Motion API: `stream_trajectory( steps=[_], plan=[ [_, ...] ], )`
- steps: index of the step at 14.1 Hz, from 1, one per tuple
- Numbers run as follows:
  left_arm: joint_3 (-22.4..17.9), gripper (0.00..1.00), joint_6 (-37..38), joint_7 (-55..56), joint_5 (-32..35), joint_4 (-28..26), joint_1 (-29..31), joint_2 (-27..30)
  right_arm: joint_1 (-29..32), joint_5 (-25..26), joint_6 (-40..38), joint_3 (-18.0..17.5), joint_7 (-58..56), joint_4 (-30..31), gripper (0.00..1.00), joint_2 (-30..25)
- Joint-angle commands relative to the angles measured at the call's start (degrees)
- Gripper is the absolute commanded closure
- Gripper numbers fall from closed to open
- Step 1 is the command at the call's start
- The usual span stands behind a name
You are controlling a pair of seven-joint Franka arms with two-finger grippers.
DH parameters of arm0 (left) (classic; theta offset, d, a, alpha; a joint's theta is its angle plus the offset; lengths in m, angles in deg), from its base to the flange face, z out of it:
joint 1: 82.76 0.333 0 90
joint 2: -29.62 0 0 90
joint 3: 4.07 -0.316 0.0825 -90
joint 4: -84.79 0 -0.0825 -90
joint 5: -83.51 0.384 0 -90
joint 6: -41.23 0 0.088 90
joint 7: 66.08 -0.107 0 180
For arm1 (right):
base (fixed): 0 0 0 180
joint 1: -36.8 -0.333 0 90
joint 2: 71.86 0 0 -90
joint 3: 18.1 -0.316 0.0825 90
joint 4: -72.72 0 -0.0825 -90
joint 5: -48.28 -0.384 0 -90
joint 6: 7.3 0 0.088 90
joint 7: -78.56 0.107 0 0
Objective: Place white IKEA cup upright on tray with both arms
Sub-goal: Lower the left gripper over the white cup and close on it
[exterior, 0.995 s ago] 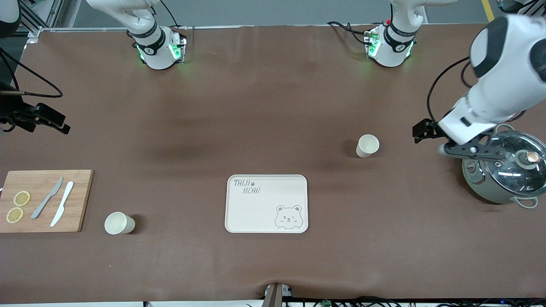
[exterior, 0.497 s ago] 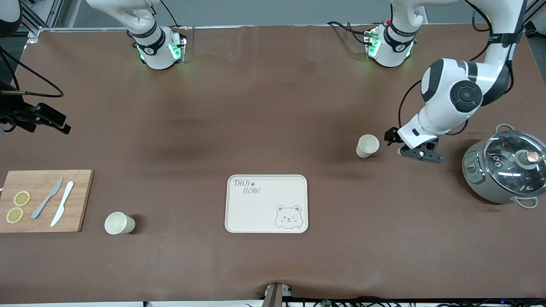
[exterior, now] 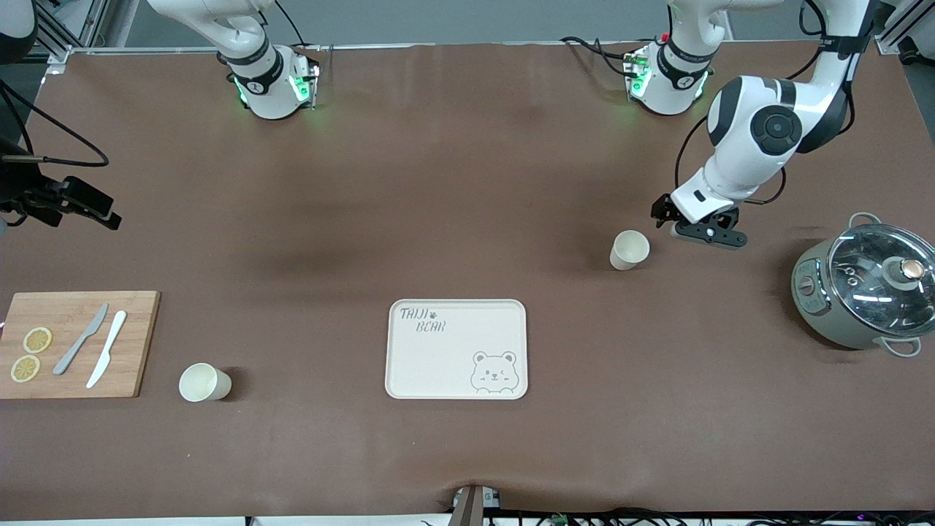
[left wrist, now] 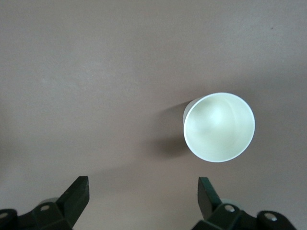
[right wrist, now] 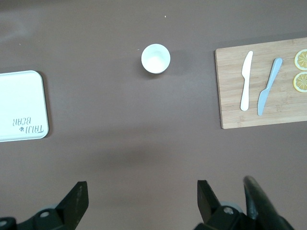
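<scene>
While both cups (exterior: 629, 250) (exterior: 204, 382) stand off the empty tray (exterior: 456, 349), nothing is placed yet. Left gripper (exterior: 690, 221) hovers just beside one cup, jaws wide; right gripper (right wrist: 139, 203), also wide, waits high over the table.

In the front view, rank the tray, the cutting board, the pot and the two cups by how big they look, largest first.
1. Cutting board and tray: too alike to rank.
2. Pot.
3. Cup beside the board and cup under the left tool: alike. The left tool hovers open there.

Your right gripper (exterior: 80, 208) shows only partly at the table's edge, its arm cut off. On the cutting board (exterior: 131, 343), the lemon slice (exterior: 24, 368) detail is too small to read.
</scene>
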Motion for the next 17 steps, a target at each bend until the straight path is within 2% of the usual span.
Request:
stream_trajectory(
  steps=[1, 2, 8, 12, 17],
  plan=[
    [0.6, 0.0, -5.3, 0.1, -1.3, -3.6, 0.2, 1.1, -1.0, 1.0, -0.1, 0.4, 1.2, 0.1, 0.0, -0.8],
    [0.8, 0.0, -5.7, 0.5, -1.4, -3.4, -0.2, 0.5, -1.0, 1.0, -0.2, 0.4, 1.3, 0.1, 0.0, -0.8],
    [7.7, 0.0, -9.6, 9.6, -1.8, 1.2, -0.3, -6.3, -1.0, 1.0, -0.4, 0.4, 1.3, 0.1, 0.0, -0.8],
    [7.8, 0.0, -10.4, 9.9, -1.3, 5.0, -0.3, -10.9, -0.9, 1.0, -0.5, 0.4, 1.2, -0.1, 0.0, -0.7],
    [7.6, 0.0, -11.8, 9.8, -0.9, 6.1, 0.4, -13.3, -0.8, 0.9, -0.4, 0.4, 1.2, 0.0, 0.0, -0.4]
  ],
)
